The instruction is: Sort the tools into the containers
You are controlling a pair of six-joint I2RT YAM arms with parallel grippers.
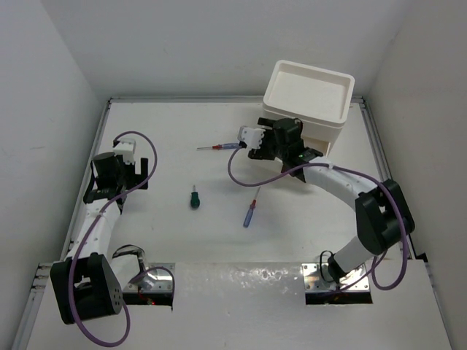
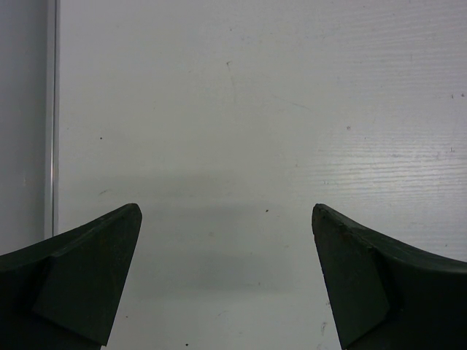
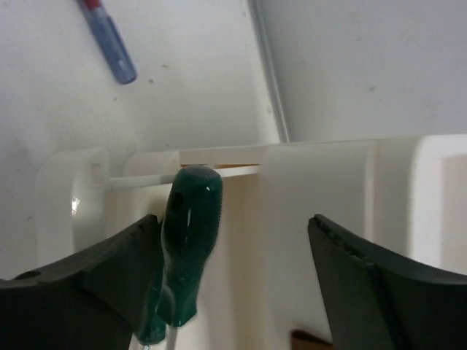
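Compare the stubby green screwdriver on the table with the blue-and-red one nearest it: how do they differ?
The stubby green screwdriver is short and thick; the blue-and-red screwdriver is longer and thin. The green one lies almost straight front-to-back; the blue-and-red one lies slanted. Its handle is two-coloured, the green one's a single dark colour. Both lie loose on the table.

The plastic container stands back right on the counter point(image 1: 168, 146). The stubby screwdriver point(image 1: 195, 198) lies mid-counter, a thin screwdriver point(image 1: 250, 214) near on its right.
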